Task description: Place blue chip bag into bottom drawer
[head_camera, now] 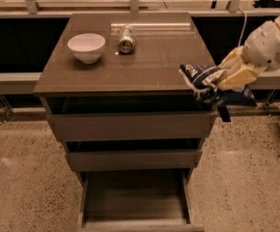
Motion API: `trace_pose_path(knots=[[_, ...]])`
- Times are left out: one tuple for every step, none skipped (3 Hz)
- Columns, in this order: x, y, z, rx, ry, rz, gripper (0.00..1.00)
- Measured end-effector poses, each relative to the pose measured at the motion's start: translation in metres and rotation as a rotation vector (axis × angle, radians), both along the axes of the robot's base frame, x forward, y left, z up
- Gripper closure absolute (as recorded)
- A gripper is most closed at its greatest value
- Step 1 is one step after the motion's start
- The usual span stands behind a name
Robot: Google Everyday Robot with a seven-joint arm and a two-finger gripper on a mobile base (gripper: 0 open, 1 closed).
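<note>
The blue chip bag (203, 79), crumpled dark blue foil with white panels, hangs in the air at the right front corner of the brown cabinet top (145, 62). My gripper (223, 79) is shut on its right side and holds it just past the top's right edge, a little above the top's level. The bottom drawer (134, 202) is pulled out below, a shallow tray with a bare flat floor, well below and to the left of the bag.
A white bowl (86, 47) and a small metal can (126, 38) lying on its side sit at the back of the cabinet top. Two wider drawers (130, 127) show flat fronts above the open one. A speckled floor surrounds the cabinet.
</note>
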State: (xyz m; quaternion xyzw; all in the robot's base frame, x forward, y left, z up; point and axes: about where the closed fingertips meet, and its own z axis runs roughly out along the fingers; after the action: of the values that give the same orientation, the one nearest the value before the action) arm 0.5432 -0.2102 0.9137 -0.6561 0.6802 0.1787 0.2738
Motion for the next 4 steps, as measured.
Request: trace_pose_path(knots=[[-0.028,0.000,-0.014,0.096,0.070,-0.016,1.00],[-0.027,-0.001,-0.014,0.095,0.068,-0.019,1.00],[-0.024,0.022,-0.042,0.177,0.046,-0.016,1.00],[-0.037,0.055,-0.097,0.341,0.006,0.012,1.00]])
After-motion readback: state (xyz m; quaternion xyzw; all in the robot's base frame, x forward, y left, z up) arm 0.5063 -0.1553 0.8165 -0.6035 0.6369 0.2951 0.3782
